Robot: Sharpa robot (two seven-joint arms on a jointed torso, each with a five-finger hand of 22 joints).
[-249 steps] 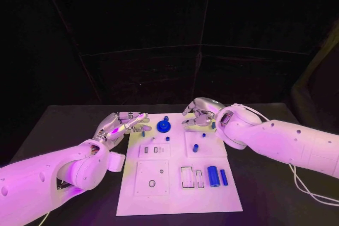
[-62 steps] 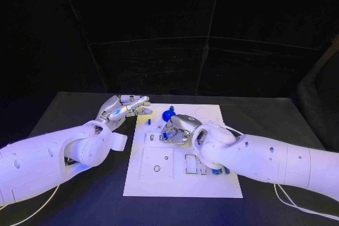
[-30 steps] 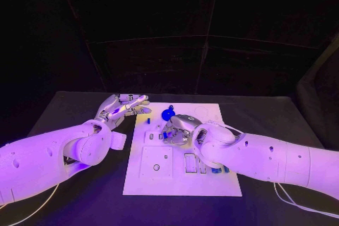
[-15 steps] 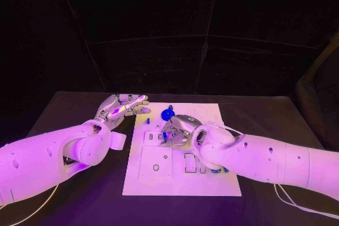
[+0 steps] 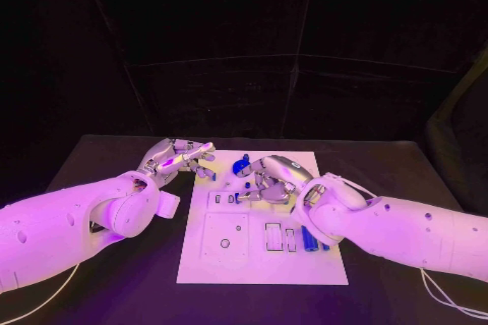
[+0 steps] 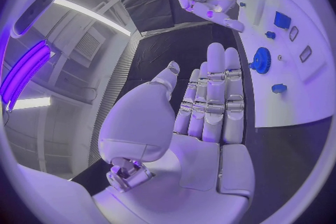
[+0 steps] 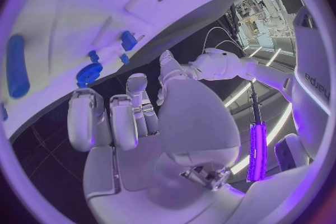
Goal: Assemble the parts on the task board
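The right hand (image 5: 273,180) hovers over the middle of the task board (image 5: 229,265), fingers curled and holding nothing I can make out. The blue gear (image 5: 241,167) stands just beyond it, toward the board's far edge. The left hand (image 5: 181,158) waits flat and empty beside the board's far left corner above the bench (image 5: 407,198) — also near the gear.

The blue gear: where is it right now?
In the head view the blue gear stands at the far end of the task board, between the left hand and the right hand.

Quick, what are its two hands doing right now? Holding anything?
Left hand: open, fingers straight, holding nothing.
Right hand: fingers curled over the task board; cannot tell whether it holds anything.
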